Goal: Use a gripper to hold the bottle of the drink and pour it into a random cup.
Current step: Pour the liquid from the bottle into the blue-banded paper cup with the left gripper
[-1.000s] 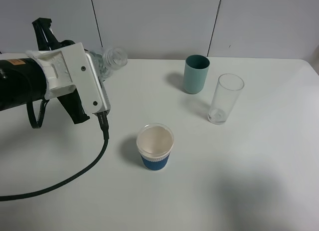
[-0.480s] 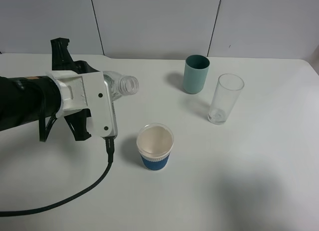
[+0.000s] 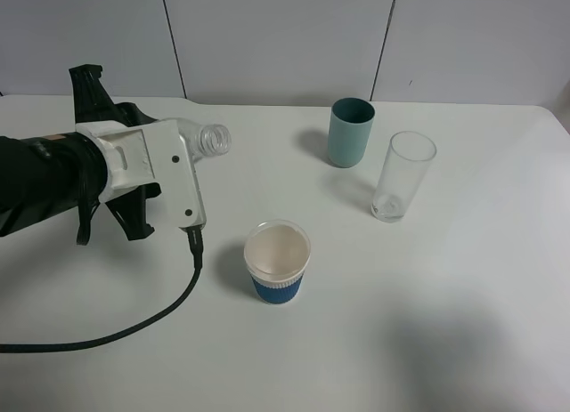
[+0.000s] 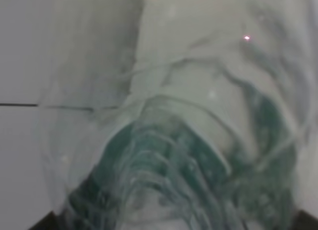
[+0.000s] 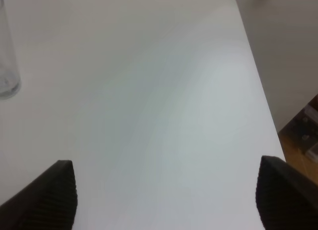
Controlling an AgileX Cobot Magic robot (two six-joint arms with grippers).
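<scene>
My left gripper (image 3: 183, 154) has white jaws on a bulky black arm and is shut on the bottle of the drink (image 3: 207, 139). The bottle lies nearly level, its open mouth pointing right, up and to the left of the cup. In the left wrist view the bottle (image 4: 174, 155) fills the picture, clear with a green label. The cup (image 3: 277, 261) is white with a blue ribbed sleeve. It stands upright on the table, and I cannot tell whether there is liquid in it. My right gripper (image 5: 166, 195) is open over bare table, out of the exterior view.
A teal tumbler (image 3: 350, 132) and a tall clear glass (image 3: 403, 175) stand at the back right; the glass also shows in the right wrist view (image 5: 6, 56). A black cable (image 3: 134, 327) trails over the white table (image 3: 427, 323). The table's right edge (image 5: 258, 86) shows.
The left arm swung the bottle forward and right toward the cup, then drew back a little to the left. The bottle's mouth is now farther from the cup. The cup has not moved.
</scene>
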